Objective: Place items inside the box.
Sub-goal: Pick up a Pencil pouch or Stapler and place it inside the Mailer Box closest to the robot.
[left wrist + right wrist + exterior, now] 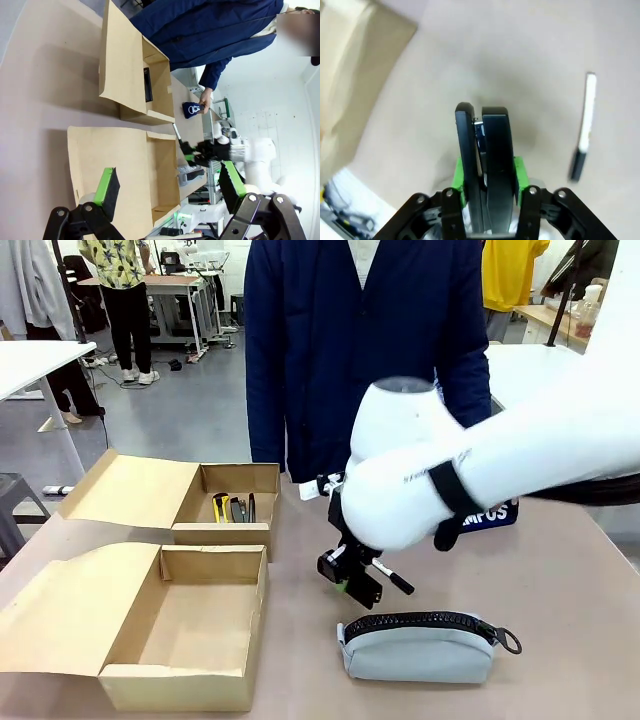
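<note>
the right gripper is closed tightly on a black stapler: the two green pads press on its sides and the stapler stands out straight between them. in the front view this gripper hangs low over the table, between the near box and the pencil case; i cannot tell if the stapler touches the table top. just beside the gripper a black-and-white marker lies flat on the table. the pale grey-blue pencil case lies on its side near the robot's edge, with the black zip on top. the near box stands open with its flap folded out to the left. the far box stands behind it, also open, and it holds a yellow utility knife and a second black stapler. the navy pouch lies at the far side of the table, and the person's hand touches it. the left gripper is wide open, with nothing between its green pads, and it looks from high above on both boxes.
</note>
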Available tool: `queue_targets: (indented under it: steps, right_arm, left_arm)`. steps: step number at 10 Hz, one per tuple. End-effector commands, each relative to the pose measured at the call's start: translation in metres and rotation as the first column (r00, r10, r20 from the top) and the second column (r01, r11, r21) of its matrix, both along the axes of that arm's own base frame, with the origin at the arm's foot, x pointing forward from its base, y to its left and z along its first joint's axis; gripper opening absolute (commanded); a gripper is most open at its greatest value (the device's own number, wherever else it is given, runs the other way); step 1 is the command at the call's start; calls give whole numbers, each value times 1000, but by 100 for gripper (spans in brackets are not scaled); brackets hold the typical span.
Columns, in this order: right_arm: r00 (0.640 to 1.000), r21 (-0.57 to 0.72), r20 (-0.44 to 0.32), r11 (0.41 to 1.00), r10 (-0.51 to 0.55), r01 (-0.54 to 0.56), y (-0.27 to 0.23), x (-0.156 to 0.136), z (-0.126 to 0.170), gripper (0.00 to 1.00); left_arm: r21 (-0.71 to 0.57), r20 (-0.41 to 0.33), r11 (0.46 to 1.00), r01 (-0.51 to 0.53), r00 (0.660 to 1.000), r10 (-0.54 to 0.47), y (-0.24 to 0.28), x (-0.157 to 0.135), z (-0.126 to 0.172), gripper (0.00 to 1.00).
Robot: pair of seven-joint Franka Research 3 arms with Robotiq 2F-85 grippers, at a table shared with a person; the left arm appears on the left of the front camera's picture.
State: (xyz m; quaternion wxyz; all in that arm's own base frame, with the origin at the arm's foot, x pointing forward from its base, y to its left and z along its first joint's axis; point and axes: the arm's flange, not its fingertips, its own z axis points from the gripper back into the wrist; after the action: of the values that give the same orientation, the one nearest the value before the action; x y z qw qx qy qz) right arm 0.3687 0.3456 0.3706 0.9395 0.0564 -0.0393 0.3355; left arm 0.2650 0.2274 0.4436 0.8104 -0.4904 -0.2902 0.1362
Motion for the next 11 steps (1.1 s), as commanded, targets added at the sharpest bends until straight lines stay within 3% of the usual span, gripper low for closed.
queue_targets:
  steps: [1,2,3,5,6,7,8,10,11]
  right_arm:
    - [995,3,-103,1000,-8,8,-33,-62,72,39]
    - [993,35,-119,999,-7,11,-52,-96,93,39]
    - [971,110,-239,992,-29,57,-83,-133,103,39]
    - [943,190,-299,959,-149,212,-127,-171,96,39]
    - [969,98,-246,994,-29,54,-69,-139,106,39]
    - [969,98,-246,994,-29,54,-69,-139,106,39]
    - [956,145,-286,983,-63,108,-107,-170,107,42]
    - [889,192,-336,901,-312,389,-109,-131,93,42]
    - [862,243,-367,859,-349,451,-111,-129,92,42]
  left_arm:
    - [-7,31,1000,2,1000,-2,-1,1,0,100]
    - [-7,31,1000,2,1000,-2,-1,1,0,100]
    - [-7,31,1000,2,1000,-2,-1,1,0,100]
    - [-7,31,1000,2,1000,-2,-1,1,0,100]
    - [-7,31,1000,2,1000,-2,-1,1,0,100]
    - [-7,31,1000,2,1000,-2,-1,1,0,100]
    - [-7,31,1000,2,1000,-2,-1,1,0,100]
    - [-7,31,1000,2,1000,-2,-1,1,0,100]
    - [-7,31,1000,2,1000,-2,-1,1,0,100]
